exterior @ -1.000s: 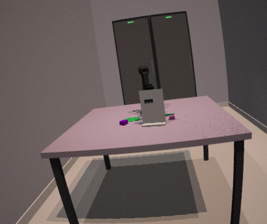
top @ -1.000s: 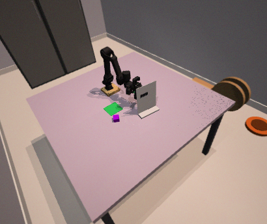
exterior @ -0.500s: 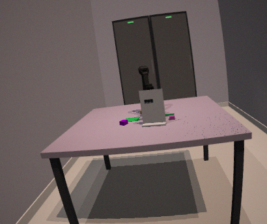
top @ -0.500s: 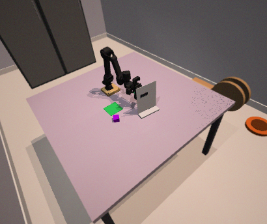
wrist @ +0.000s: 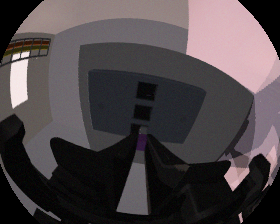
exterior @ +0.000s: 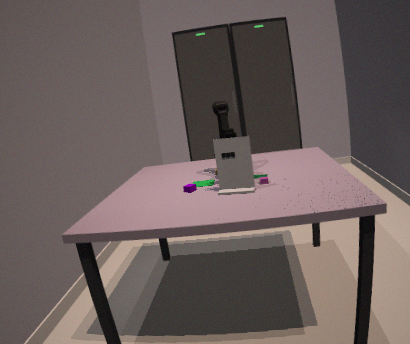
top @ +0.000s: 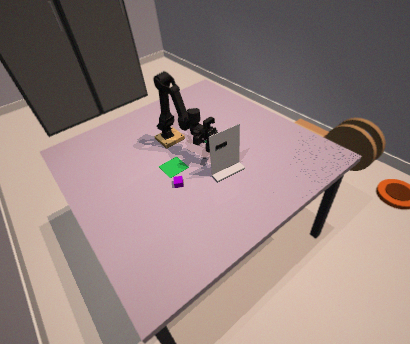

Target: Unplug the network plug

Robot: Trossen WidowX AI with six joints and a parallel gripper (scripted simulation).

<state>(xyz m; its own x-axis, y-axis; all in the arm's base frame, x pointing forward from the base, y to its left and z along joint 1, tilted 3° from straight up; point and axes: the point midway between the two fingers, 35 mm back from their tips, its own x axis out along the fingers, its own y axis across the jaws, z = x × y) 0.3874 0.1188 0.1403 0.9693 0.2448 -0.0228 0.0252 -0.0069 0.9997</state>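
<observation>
The upright panel (top: 229, 161) (exterior: 236, 175) (wrist: 141, 56) stands on a white foot. In the wrist view its blue-grey plate (wrist: 106, 107) carries a column of dark sockets. The small purple plug (wrist: 141, 142) is at the lowest socket, pale on top; how deep it sits cannot be told. My gripper (top: 210, 144) (wrist: 141, 136) is close in front of the plate, shut on the plug, fingertips on either side of it. The panel hides the gripper in the exterior view. A flat green square (top: 173, 167) (exterior: 204, 183) lies on the table beside the panel.
A purple cube (top: 178, 182) (exterior: 189, 188) lies near the green square. In the exterior view a pink block (exterior: 264, 180) and a green strip (exterior: 261, 176) show at the panel's other side. The arm's wooden base (top: 170, 138) stands behind the green square.
</observation>
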